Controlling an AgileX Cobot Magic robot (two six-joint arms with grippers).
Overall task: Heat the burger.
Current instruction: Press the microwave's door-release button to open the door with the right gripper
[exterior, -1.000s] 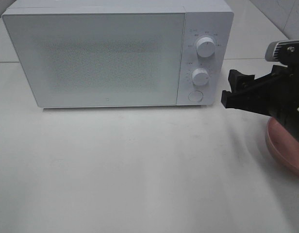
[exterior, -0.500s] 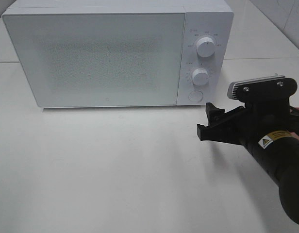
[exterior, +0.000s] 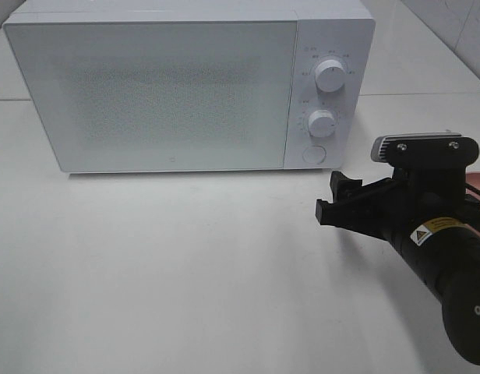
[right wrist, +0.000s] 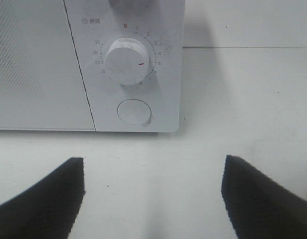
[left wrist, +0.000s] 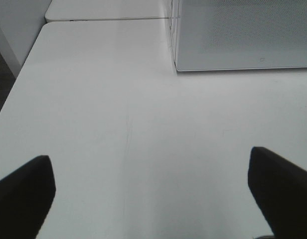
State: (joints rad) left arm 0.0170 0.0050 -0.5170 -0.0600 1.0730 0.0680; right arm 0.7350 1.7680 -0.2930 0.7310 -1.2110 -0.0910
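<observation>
White microwave [exterior: 185, 9] on a white table [exterior: 185, 273], door [exterior: 146, 93] closed. Burger: not in view from any camera. The speckled door panel is too opaque to tell whether it sits inside, so its heading and long axis cannot be read. No entry.

Right end effector [exterior: 331, 195]: fingers spread, nothing between them, low over the table and aimed at the control panel. The wrist view lines it up with the round button [right wrist: 134, 111] under the lower dial [right wrist: 126, 60]; near, not touching. The dial's red mark sits off zero, round to the side.

Left end effector [left wrist: 149, 162]: spread wide, empty, over bare table near the microwave's front left corner.

Judged step: reach for the button, probably the door release.

Risks:
- Button and dial sit close together. A high approach would nudge the dial and change its setting.
- Spread fingers could straddle the button and press only the panel, so nothing opens.
- A hard push may slide the microwave back on the smooth table.
- If the door hinges on the left, its swing may meet the left arm.
</observation>
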